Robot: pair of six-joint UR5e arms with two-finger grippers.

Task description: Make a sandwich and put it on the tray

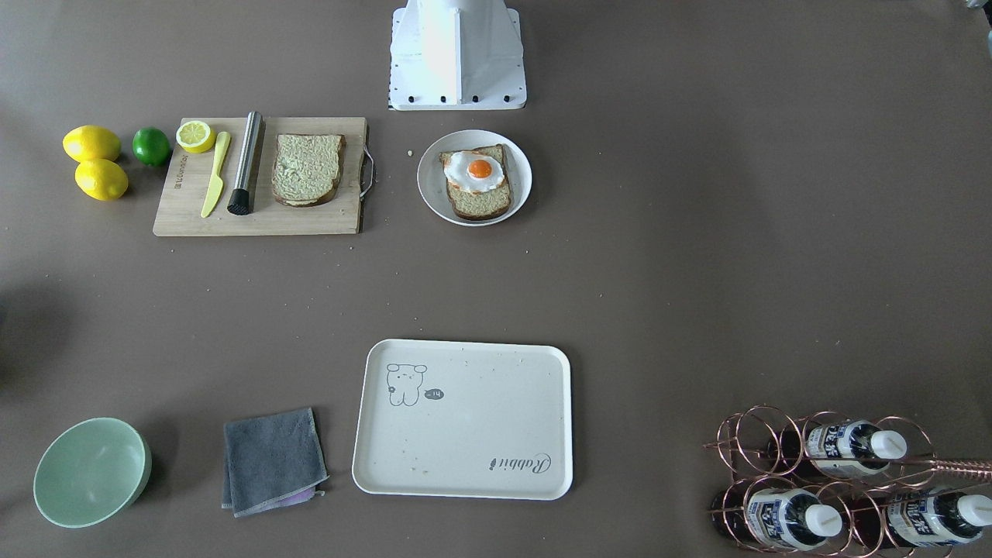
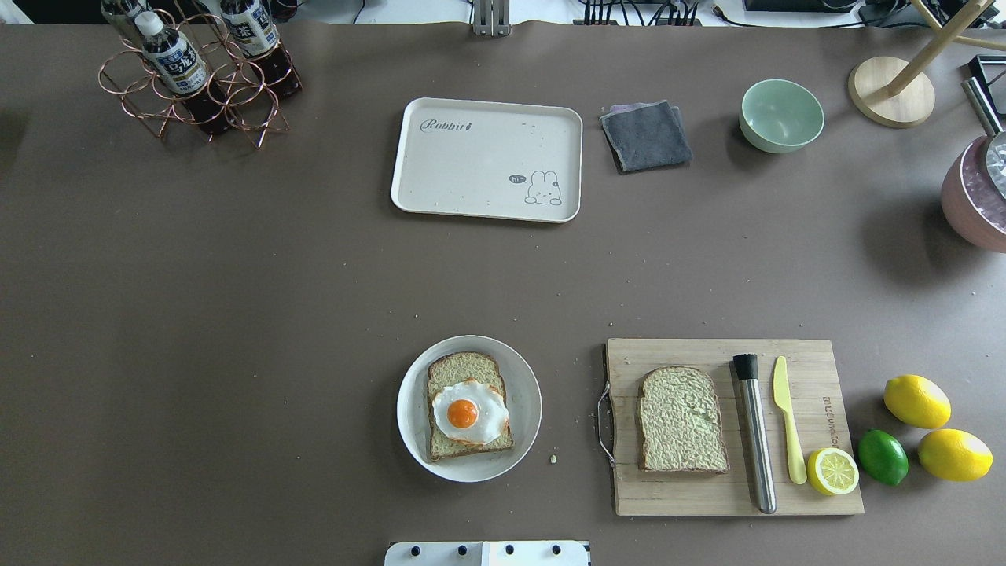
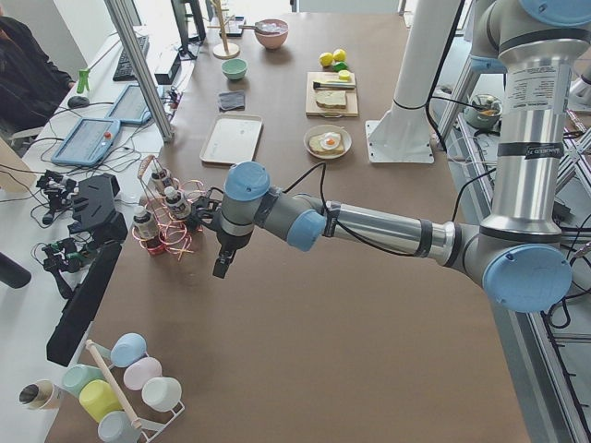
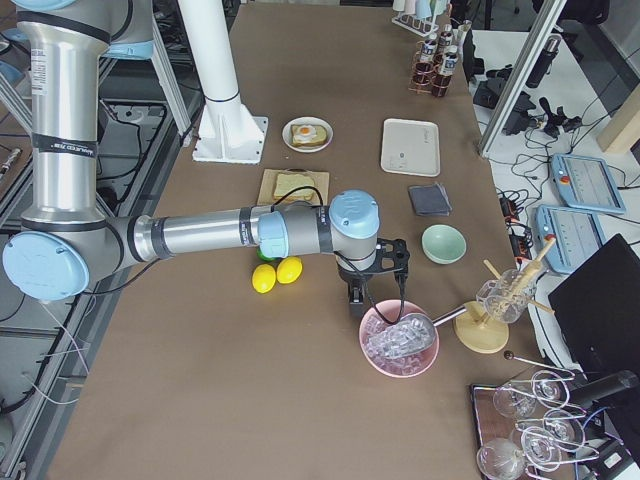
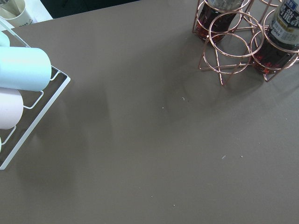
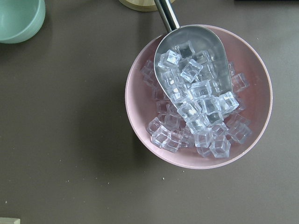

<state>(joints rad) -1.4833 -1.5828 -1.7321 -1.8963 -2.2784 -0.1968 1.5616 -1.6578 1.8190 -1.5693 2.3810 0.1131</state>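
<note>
One bare slice [image 2: 682, 420] and one egg-topped slice [image 2: 468, 406] are seen well apart from the tray [image 2: 471, 169]; the fingers' opening of left gripper [image 3: 221, 269] and right gripper [image 4: 354, 304] cannot be told.

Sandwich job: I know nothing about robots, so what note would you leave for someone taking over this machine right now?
Left end effector: hangs over bare table by the bottle rack; open or shut cannot be told.
Right end effector: hangs by the ice bowl; same doubt.
Things: first slice with the fried egg on it lies on the plate; second slice lies on the cutting board; tray holds only crumbs.
Done: egg on bread.
Left: cap with second slice, move sandwich to tray.
</note>
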